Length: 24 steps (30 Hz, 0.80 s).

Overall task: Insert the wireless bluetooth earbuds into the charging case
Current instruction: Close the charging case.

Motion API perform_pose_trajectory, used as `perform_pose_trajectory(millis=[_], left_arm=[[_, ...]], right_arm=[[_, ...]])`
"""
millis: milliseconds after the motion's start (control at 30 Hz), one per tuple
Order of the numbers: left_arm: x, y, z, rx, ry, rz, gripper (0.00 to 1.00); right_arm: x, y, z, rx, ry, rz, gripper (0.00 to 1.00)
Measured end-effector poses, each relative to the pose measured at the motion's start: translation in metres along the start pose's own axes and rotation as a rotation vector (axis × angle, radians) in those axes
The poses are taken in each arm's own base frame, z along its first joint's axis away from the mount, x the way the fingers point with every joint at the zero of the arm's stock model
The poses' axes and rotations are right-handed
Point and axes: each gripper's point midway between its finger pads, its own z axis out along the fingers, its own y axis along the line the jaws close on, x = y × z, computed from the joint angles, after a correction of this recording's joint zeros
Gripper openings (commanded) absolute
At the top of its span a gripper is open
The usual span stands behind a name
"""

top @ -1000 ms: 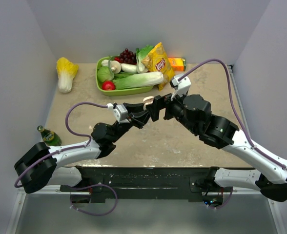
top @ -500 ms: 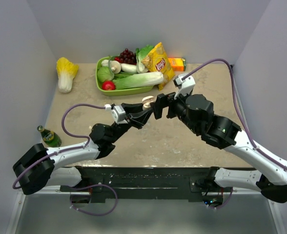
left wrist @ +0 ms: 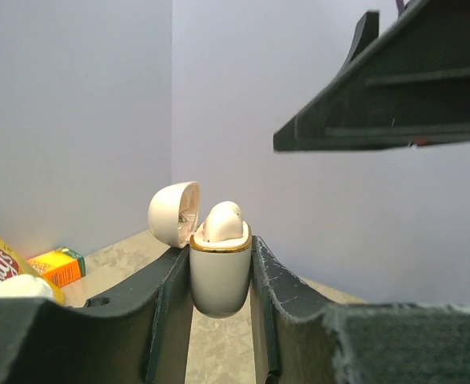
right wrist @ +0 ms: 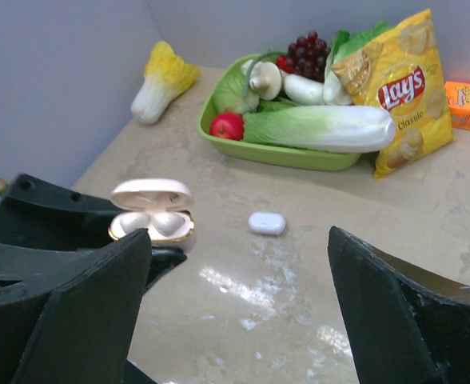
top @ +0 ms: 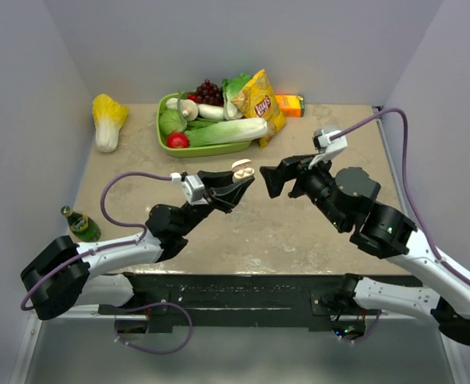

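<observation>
The charging case is a small white pebble with a gold rim, and my left gripper is shut on its body, holding it upright above the table. Its lid stands open to the back. In the right wrist view the two wireless bluetooth earbuds sit side by side in the case. From above, the case shows at the tip of the left gripper. My right gripper stands open and empty, a short way to the right of the case.
A small closed white pod lies on the table beyond the case. At the back are a green tray of vegetables, a chips bag and an orange box. A cabbage lies far left, a green bottle near left.
My right gripper has drawn back to the right, away from the case it was up against. The left gripper still holds the case in nearly the same place.
</observation>
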Motion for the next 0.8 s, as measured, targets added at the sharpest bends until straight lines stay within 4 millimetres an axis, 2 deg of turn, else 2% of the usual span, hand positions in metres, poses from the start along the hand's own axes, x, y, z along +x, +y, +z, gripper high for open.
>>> perform_pose_trajectory(millis=[33, 67, 133, 167, 200, 233, 333, 467, 567, 800], left_arm=[[0.003, 0.000, -0.002, -0.001, 0.008, 0.000, 0.00], [0.006, 0.000, -0.004, -0.002, 0.016, -0.001, 0.00], [0.012, 0.000, -0.008, 0.002, 0.033, -0.002, 0.00], [0.014, -0.001, -0.009, 0.008, 0.039, -0.003, 0.00], [0.017, -0.003, -0.011, 0.020, 0.047, -0.003, 0.00], [0.018, -0.006, -0.011, 0.034, 0.052, -0.003, 0.00], [0.026, -0.013, -0.016, 0.083, 0.075, 0.005, 0.00], [0.044, -0.019, -0.031, 0.127, 0.125, 0.042, 0.00], [0.053, -0.021, -0.036, 0.146, 0.151, 0.063, 0.00], [0.054, -0.026, -0.037, 0.176, 0.150, 0.088, 0.00]], right_arm=[[-0.006, 0.001, -0.002, -0.006, -0.020, 0.010, 0.81], [-0.010, 0.001, -0.003, -0.008, -0.030, 0.015, 0.68], [-0.016, 0.004, -0.001, -0.008, -0.040, 0.017, 0.48], [-0.017, 0.006, 0.002, -0.008, -0.039, 0.017, 0.35], [-0.018, 0.008, 0.006, -0.008, -0.036, 0.015, 0.11], [-0.017, 0.009, 0.009, -0.005, -0.031, 0.009, 0.03], [-0.005, 0.015, 0.028, 0.006, 0.019, -0.016, 0.00], [0.021, 0.017, 0.042, 0.019, 0.104, -0.062, 0.00], [0.031, 0.019, 0.045, 0.008, 0.140, -0.077, 0.00], [0.037, 0.031, 0.042, -0.060, 0.182, -0.087, 0.00]])
